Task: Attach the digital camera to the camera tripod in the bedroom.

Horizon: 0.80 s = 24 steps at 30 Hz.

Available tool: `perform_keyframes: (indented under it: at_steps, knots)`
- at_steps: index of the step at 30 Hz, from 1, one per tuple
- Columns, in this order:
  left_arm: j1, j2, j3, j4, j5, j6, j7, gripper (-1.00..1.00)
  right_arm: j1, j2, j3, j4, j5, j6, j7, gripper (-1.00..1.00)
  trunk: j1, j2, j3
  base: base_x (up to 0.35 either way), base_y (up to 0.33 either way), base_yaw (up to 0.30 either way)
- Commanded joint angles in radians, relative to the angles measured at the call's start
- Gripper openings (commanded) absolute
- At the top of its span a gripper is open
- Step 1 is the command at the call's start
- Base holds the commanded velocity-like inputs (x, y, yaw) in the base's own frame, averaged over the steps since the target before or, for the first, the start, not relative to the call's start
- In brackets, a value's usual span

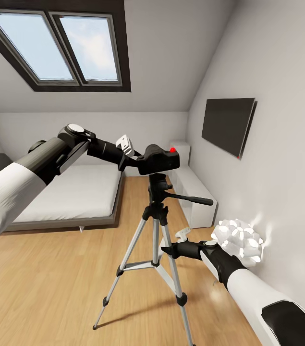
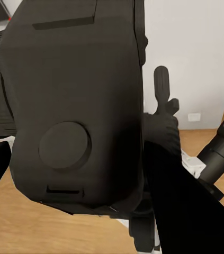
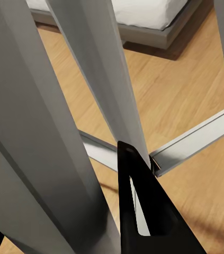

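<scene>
Setting: bedroom with a light wood plank floor (image 1: 51, 278), white walls and a sloped ceiling carrying a dark-framed double skylight (image 1: 58, 45).
Small black boxy digital camera (image 1: 158, 160): held at the top of the tripod, its underside at the black head; red dot on its upper right corner in the head view. Whether it is seated on the head or just above it cannot be told. In the left wrist view its dark body (image 2: 74, 106) is very close, with a round disc on one face.
Tall camera tripod with thin silver legs and black joints (image 1: 155, 240): upright on the floor near the right wall, three legs spread, long black handle pointing toward the wall.
Left gripper (image 1: 140, 157): clamped on the digital camera from the bed side, arm reaching across from the left.
Right gripper (image 1: 166, 250): low, against a tripod leg near the brace. In the right wrist view one black finger (image 3: 143, 211) lies alongside a silver leg (image 3: 98, 79); whether the jaws are pinching the leg cannot be told.
Low bed with grey frame and white mattress (image 1: 70, 194): against the far wall, behind the left arm.
Dark flat wall screen (image 1: 226, 126): mounted on the right wall.
White ball-shaped lamp (image 1: 238, 240): glowing beside the right wall, just above the right forearm.
Low white cabinet (image 1: 193, 190): along the right wall behind the tripod.
</scene>
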<state>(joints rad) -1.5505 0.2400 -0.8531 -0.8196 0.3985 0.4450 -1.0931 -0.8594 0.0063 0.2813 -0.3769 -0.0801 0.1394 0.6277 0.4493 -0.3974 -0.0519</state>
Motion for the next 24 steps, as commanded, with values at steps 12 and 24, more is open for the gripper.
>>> perform_keyframes:
  at_steps: [12, 24]
  knots:
    - [-0.002, 0.001, -0.004, 0.002, 0.010, 0.008, 0.000, -1.00, -0.001, 0.000, 0.001, -0.002, -0.013, 0.009, 0.000, -1.00, 0.001, -0.003, -0.002, 0.000, 0.000, 0.000]
    - [-0.003, 0.001, -0.036, 0.000, 0.000, 0.034, -0.025, -1.00, -0.001, 0.003, 0.003, -0.001, -0.013, 0.008, -0.001, -1.00, 0.001, -0.003, -0.002, 0.000, 0.000, 0.000]
